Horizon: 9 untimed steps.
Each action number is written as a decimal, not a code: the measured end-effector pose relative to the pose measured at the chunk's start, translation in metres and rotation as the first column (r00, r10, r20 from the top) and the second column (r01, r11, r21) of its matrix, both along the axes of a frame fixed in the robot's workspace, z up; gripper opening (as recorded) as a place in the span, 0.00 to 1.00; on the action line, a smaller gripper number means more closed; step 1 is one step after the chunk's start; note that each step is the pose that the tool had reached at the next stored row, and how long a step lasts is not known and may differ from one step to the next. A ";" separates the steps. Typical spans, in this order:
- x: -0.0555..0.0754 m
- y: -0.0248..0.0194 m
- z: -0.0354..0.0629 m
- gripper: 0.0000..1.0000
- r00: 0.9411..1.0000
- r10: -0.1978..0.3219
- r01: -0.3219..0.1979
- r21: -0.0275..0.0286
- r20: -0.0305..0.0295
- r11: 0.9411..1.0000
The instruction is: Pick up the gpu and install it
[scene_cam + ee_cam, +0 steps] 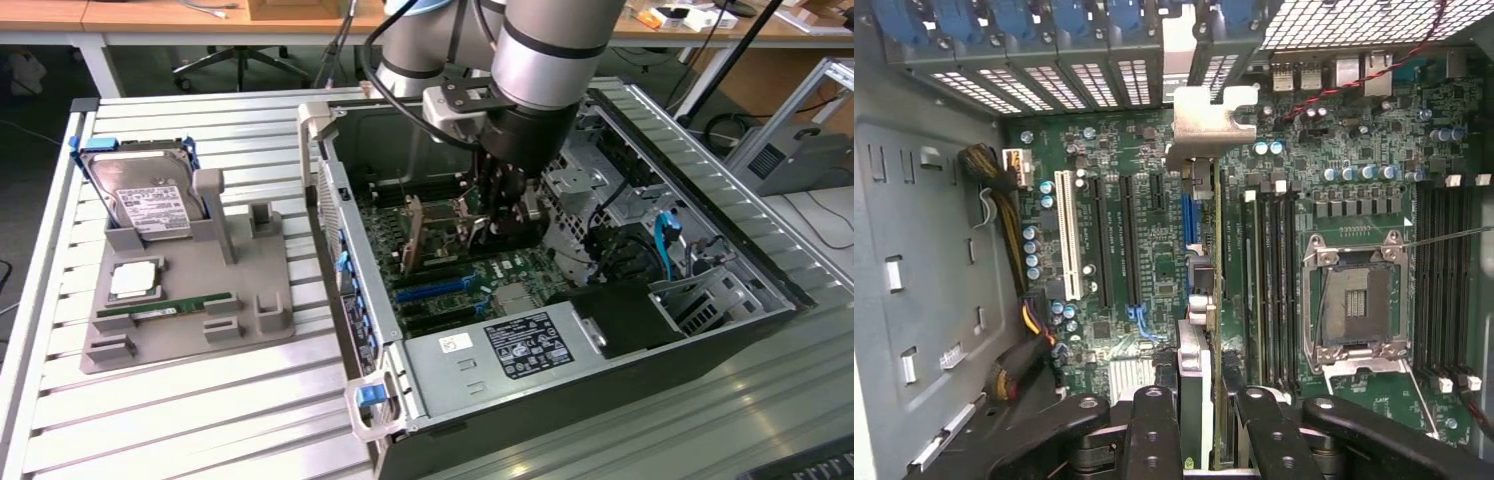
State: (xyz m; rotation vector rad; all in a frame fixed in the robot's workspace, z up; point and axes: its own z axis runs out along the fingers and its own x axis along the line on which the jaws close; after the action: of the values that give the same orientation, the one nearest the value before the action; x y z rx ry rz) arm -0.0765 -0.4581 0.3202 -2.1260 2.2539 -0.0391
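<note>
The gpu (416,235), a thin green card with a silver bracket (1209,118) at one end, stands on edge inside the open computer case (350,300). It sits over the motherboard's expansion slots (1126,240), its bracket still short of the case's rear slot openings. My gripper (505,222) reaches down into the case from above. In the wrist view the gpu (1194,365) runs edge-on between the two black fingers (1154,430), and the gripper (1204,405) is shut on it. I cannot tell whether the card's lower edge is in a slot.
Beside the card lie the RAM slots (1274,290) and the bare CPU socket (1354,295). Cables (1014,250) and a drive cage (694,300) line the case walls. On the exterior view's left, a grey fixture (260,320) holds a hard drive (154,205), a CPU (136,280) and a RAM stick (167,307).
</note>
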 end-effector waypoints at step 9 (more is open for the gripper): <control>0.000 0.0083 -0.0011 0.27 1.000 0.000 0.000 0.000 0.000 1.000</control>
State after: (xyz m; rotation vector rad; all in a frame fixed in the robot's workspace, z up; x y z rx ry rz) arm -0.0765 -0.4498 0.3191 -2.1260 2.2539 -0.0390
